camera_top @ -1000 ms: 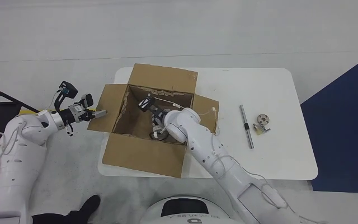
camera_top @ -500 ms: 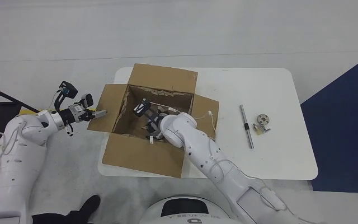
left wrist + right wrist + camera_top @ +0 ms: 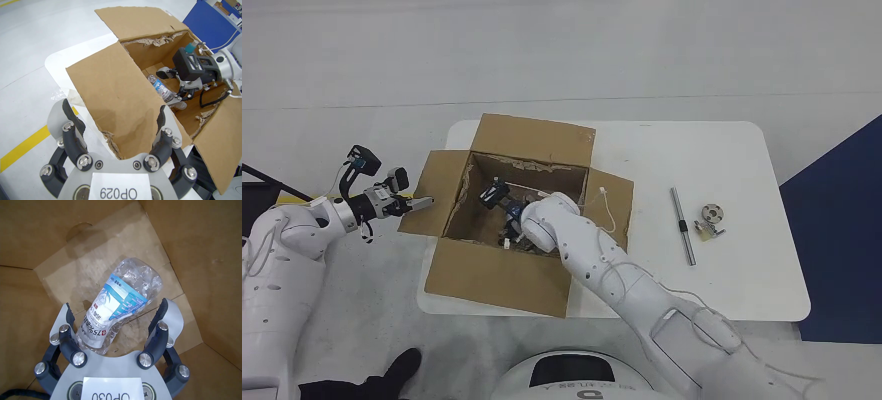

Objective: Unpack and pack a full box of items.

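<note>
Down inside the cardboard box (image 3: 504,272), the right gripper (image 3: 116,307) is spread wide around a crumpled clear bottle (image 3: 132,279) lying on the box floor (label facing up). The left gripper (image 3: 113,111), likewise released, hangs at the outer edge of the box's left flap (image 3: 113,91).

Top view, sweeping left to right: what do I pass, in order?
In order: left tool → cardboard box → metal rod → round metal flange.
</note>
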`<state>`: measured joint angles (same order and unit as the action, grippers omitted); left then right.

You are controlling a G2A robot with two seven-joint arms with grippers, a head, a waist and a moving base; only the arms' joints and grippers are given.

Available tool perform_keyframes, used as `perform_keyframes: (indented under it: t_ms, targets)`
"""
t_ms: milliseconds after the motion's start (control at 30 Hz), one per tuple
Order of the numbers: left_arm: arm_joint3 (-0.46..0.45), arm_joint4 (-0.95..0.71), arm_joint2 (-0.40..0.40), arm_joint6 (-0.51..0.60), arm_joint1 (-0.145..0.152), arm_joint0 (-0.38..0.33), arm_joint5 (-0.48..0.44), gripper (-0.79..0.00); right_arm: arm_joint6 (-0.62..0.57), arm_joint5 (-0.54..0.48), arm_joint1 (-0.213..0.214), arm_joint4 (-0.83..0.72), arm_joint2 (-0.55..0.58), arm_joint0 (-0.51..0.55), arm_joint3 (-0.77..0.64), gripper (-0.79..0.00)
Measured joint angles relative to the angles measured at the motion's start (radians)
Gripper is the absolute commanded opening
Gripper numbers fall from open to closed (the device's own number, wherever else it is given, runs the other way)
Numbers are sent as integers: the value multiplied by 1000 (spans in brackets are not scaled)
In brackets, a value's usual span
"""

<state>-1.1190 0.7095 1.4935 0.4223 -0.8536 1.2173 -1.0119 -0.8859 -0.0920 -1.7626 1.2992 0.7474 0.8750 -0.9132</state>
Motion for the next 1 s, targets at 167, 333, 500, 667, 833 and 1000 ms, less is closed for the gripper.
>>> perform_keyframes:
  t_ms: [167,333,500,667,833,1000]
  targets:
    - [0,0,0,0,0,0,0,0,-3,5,-16,-28,-11,-32,65,-563]
    - [0,0,0,0,0,0,0,0,-4,16,-26,-45,-14,-55,114,-785]
    - [0,0,0,0,0,0,0,0,10,14,-22,-45,0,-56,105,-785]
    - [0,0,0,0,0,0,0,0,55,-16,3,11,18,-10,-5,-785]
    - [0,0,0,0,0,0,0,0,126,-96,50,110,56,95,-209,-785]
    - [0,0,0,0,0,0,0,0,275,-179,102,224,121,226,-418,-785]
